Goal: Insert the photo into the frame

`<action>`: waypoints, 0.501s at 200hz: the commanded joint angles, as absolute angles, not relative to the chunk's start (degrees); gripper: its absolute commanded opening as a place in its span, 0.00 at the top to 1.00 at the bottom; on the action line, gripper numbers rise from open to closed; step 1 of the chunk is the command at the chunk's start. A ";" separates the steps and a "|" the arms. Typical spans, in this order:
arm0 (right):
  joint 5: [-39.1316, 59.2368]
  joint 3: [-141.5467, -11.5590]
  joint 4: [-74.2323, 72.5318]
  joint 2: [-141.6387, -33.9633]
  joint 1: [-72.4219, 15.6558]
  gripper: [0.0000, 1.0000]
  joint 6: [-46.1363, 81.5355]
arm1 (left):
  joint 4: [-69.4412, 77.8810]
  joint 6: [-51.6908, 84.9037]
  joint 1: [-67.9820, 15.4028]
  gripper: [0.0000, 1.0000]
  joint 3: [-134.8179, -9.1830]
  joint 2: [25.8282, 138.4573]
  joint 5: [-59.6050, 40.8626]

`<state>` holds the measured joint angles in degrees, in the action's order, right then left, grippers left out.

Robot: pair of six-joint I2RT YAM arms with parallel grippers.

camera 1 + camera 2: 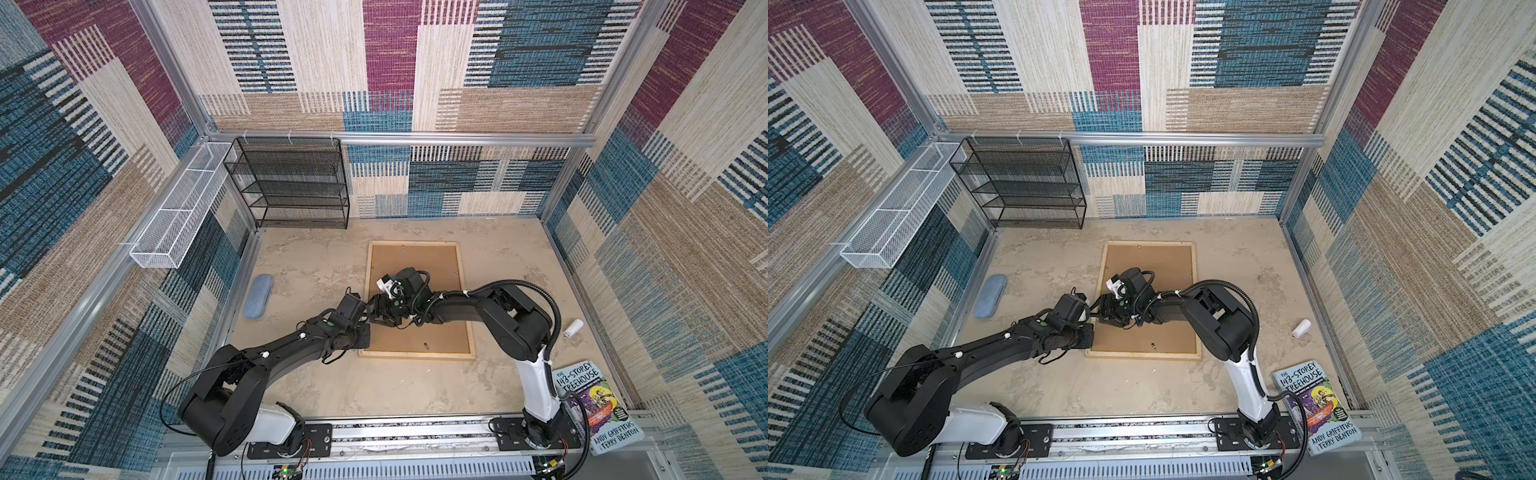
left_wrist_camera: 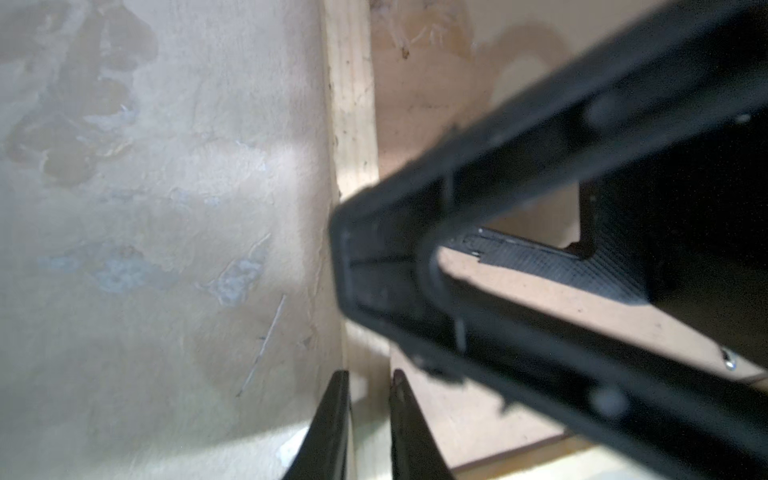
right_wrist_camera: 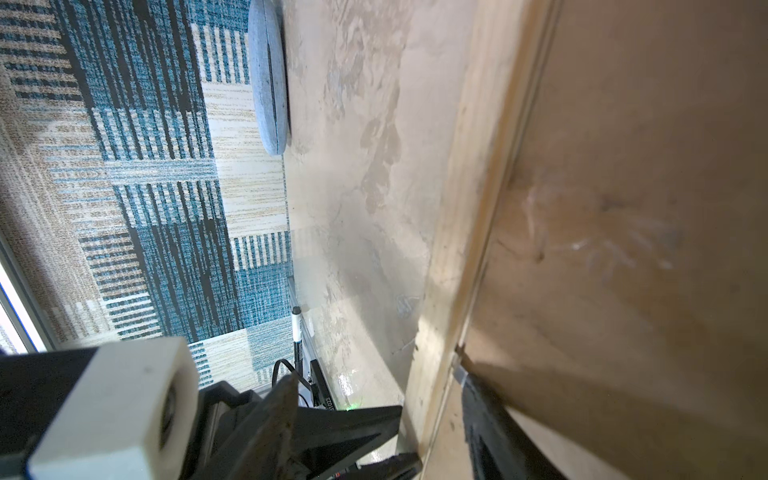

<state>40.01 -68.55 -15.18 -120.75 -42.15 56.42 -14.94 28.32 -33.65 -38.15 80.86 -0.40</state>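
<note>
The frame [image 1: 415, 354] lies flat in the middle of both top views, back side up, with a brown backing board [image 1: 415, 257] seated inside its pale wood rails. The photo shows in no view. It may lie under the board, but I cannot tell.

Both arms meet at the left rail, about halfway down its length. In the left wrist view the left gripper [image 2: 368, 376] has its two fingers on either side of the rail [image 2: 353, 104], close enough that it seems to pinch the wood. The right gripper [image 3: 376, 374] stands spread. In its wrist view one finger rests on the backing board [image 3: 644, 166] just inside the rail, its tip at a small metal tab, and the other sits outside the rail over the table [image 1: 415, 395].

My reading is that the work is on the retaining tabs along this edge while the left arm steadies the frame. Whether the board is being fastened down or freed I cannot judge. The next move calls for a short, controlled push on the tab along the board's surface, without lifting the rail.

Further out, a blue-grey glasses case [image 1: 257, 297] lies at centre left, a small white cylinder [image 1: 572, 327] at right, and a paperback book [image 1: 598, 411] at lower right.
</note>
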 commanded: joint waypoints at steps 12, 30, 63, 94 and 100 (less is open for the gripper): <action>39.46 -69.13 -13.87 -121.73 -42.32 0.35 56.54 | -10.76 27.33 -33.85 0.80 -38.40 82.27 -8.09; 39.69 -69.13 -14.49 -121.99 -42.44 0.35 56.85 | -10.72 27.21 -33.84 0.80 -38.41 82.14 -8.17; 40.21 -69.73 -15.01 -122.62 -42.93 0.35 57.38 | -10.63 27.24 -33.86 0.80 -38.40 82.22 -8.44; 40.56 -70.49 -15.16 -123.47 -43.68 0.35 57.66 | -10.27 27.41 -33.84 0.80 -38.50 82.44 -9.03; 40.56 -70.70 -15.27 -123.63 -43.80 0.35 57.70 | -10.05 27.46 -33.85 0.80 -38.50 82.44 -9.18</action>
